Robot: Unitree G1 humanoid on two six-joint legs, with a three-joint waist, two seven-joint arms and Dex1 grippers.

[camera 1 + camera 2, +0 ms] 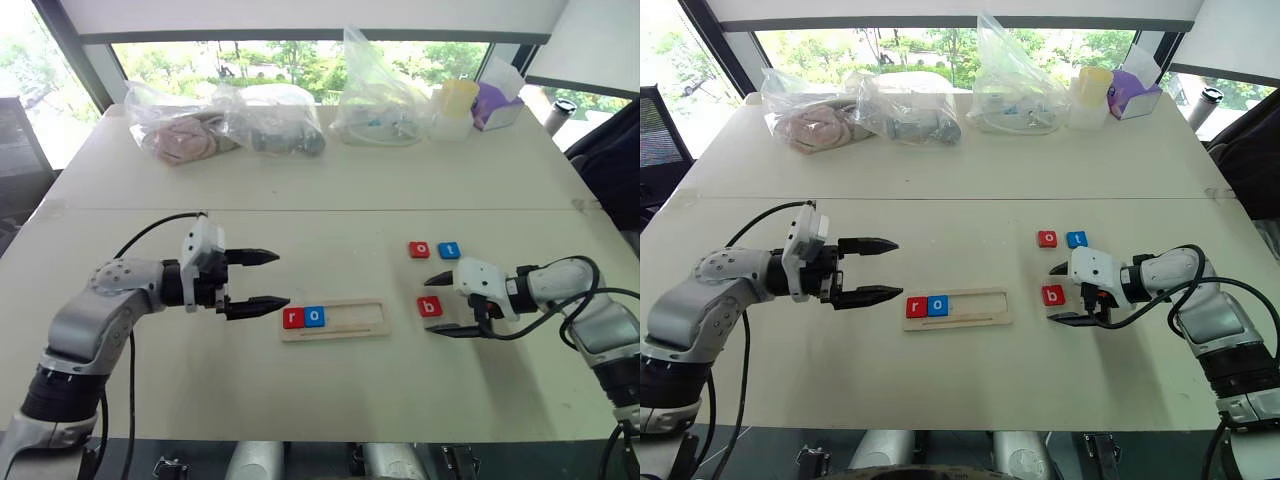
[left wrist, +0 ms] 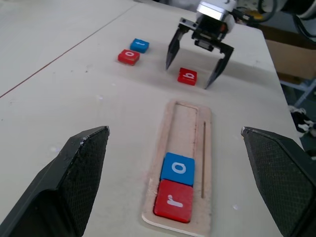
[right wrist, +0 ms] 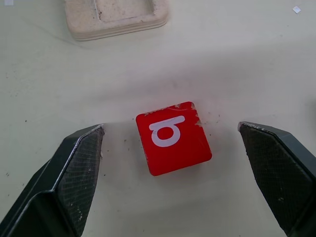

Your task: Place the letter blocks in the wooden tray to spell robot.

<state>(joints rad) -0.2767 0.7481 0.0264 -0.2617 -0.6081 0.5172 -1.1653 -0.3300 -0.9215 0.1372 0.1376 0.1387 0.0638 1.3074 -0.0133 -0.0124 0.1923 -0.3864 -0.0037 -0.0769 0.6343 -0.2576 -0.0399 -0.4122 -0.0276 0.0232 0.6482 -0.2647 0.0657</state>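
Observation:
The wooden tray (image 1: pixel 350 319) lies mid-table with a red r block (image 1: pixel 293 318) and a blue o block (image 1: pixel 315 316) side by side at its left end. Its remaining length holds nothing. A red b block (image 3: pixel 174 140) lies flat on the table to the right of the tray. My right gripper (image 1: pixel 432 305) is open around it, one finger on each side, neither touching it. Beyond it sit a red o block (image 1: pixel 419 249) and a blue t block (image 1: pixel 449 250), side by side. My left gripper (image 1: pixel 262 279) hovers open just left of the tray, holding nothing.
Several clear plastic bags (image 1: pixel 270 120) line the far side of the table, with a pale yellow container (image 1: pixel 455 108) and a purple box (image 1: pixel 497 100) at the far right. A seam (image 1: pixel 300 209) crosses the tabletop behind the blocks.

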